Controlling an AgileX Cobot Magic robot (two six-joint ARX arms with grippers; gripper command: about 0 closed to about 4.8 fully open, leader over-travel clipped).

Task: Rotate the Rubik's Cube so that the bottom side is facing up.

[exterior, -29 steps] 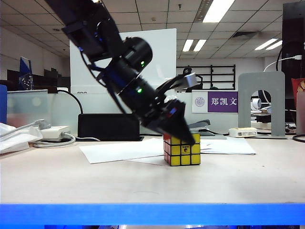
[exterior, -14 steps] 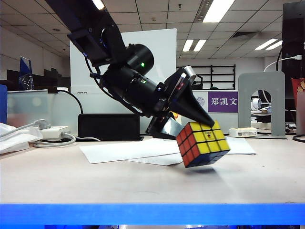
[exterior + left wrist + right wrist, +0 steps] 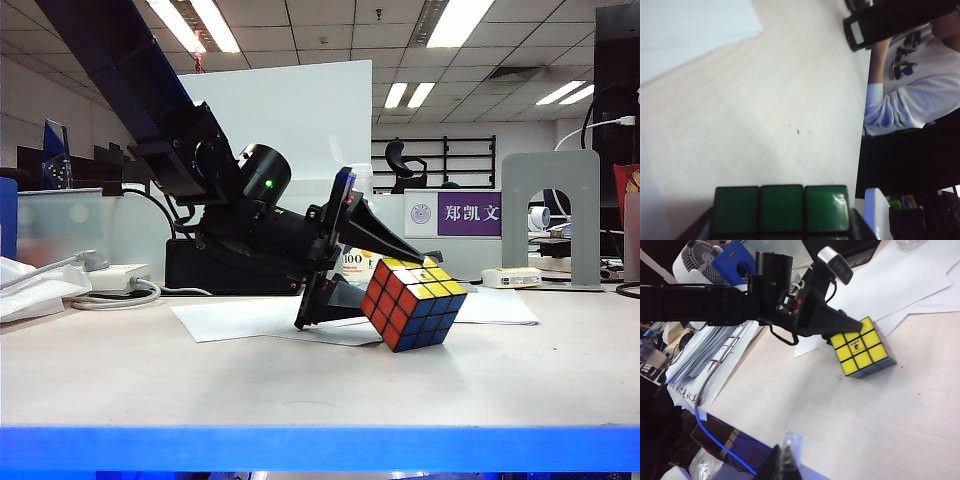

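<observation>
Tipped since a second ago, the Rubik's Cube [image 3: 412, 302] is gripped by the left gripper [image 3: 385, 268], one edge on the table [image 3: 300, 385]. Right gripper [image 3: 782, 462]: shut, empty.

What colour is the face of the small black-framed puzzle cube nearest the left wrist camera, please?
Green: the black-framed puzzle cube shows a row of green stickers, best in the left wrist view.

Bright ceiling strip lights [image 3: 470, 18]; left wrist view soft, washed-out.

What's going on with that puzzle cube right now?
Left gripper clamps black-framed Rubik's Cube, tilted on one edge, yellow up. Right gripper away, idle. Nothing blocking.
</observation>
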